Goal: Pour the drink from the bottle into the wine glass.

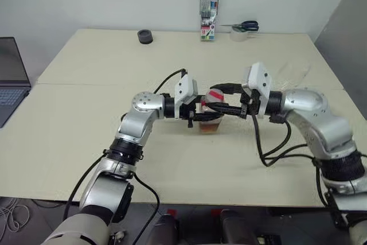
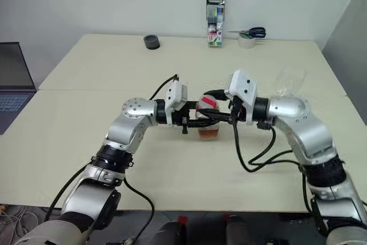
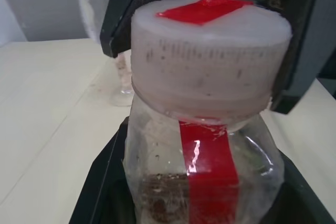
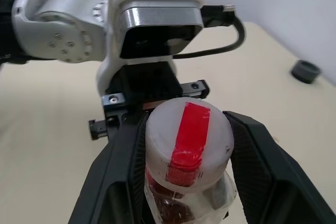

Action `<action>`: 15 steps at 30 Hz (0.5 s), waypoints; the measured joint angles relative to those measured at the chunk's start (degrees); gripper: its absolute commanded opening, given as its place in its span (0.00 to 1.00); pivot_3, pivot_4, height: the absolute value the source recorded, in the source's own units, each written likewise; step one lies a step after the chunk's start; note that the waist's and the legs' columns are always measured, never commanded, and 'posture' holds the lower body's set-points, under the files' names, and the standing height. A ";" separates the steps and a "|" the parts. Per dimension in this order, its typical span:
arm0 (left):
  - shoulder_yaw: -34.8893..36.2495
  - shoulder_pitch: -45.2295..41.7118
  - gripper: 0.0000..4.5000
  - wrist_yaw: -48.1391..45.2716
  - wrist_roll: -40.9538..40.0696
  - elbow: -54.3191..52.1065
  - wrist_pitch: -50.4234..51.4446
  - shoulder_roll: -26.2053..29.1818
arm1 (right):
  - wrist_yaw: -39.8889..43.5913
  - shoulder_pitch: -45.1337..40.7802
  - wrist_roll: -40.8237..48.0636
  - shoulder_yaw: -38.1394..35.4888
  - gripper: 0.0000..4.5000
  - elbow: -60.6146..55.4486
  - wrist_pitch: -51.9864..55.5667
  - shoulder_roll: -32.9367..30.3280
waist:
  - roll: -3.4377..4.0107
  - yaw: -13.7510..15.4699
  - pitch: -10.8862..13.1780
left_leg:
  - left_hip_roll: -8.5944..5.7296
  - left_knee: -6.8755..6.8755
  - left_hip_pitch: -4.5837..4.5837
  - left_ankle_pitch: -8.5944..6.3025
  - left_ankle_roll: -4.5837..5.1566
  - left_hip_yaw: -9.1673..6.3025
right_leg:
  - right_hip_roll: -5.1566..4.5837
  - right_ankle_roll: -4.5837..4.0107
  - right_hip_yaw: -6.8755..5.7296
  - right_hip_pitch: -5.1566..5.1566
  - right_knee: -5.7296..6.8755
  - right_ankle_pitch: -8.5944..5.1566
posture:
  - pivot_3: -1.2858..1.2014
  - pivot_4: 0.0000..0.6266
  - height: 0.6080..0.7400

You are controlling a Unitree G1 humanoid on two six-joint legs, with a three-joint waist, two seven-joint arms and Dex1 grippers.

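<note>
**Holding the bottle between both grippers at mid-table**

Looking down from the head camera, you see a wide cream table running to a white wall. Your two silver arms reach in from either side and meet over the middle of it. The left gripper has its fingers pressed against the body of the bottle, pinching it upright just above the tabletop. The right gripper comes in from the opposite side with its fingers spread around the white cap, one on each side and very close; you cannot tell whether they press on it. A red strip runs over the cap and down the bottle's side. The drink sits low in the bottle, reddish-brown. The wine glass stands on the table behind the bottle, seen from the left wrist. Along the far edge lie a pen pack, scissors and a dark tape roll.
</note>
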 measured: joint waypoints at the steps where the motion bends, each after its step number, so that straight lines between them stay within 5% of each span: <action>1: 0.00 -0.33 0.40 -0.01 -0.05 -0.09 0.29 0.05 | 1.26 -0.98 0.37 0.02 0.50 1.14 0.11 -0.25 | 0.00 -0.04 0.00 | 0.00 0.01 -0.01 0.00 0.00 -0.04 | 0.00 0.00 -0.01 0.00 0.00 0.00 | 0.52 0.24 1.00; 7: 0.50 -0.19 0.40 0.41 -0.11 0.23 1.88 0.70 | 0.51 0.66 0.77 -3.26 0.96 1.39 2.04 -1.95 | 0.00 0.03 0.00 | -0.07 0.03 -0.10 0.09 -0.16 -0.21 | -0.13 0.00 0.02 -0.02 -0.02 0.00 | 0.52 0.24 1.00; 15: 2.44 0.07 0.40 3.31 -0.67 1.64 4.43 -1.11 | -13.91 11.33 7.40 -12.42 1.00 -18.54 14.83 0.56 | 0.00 0.45 0.00 | -0.04 0.01 -0.13 0.09 -0.16 -0.29 | -0.13 0.00 0.00 -0.03 0.00 0.00 | 0.52 0.24 1.00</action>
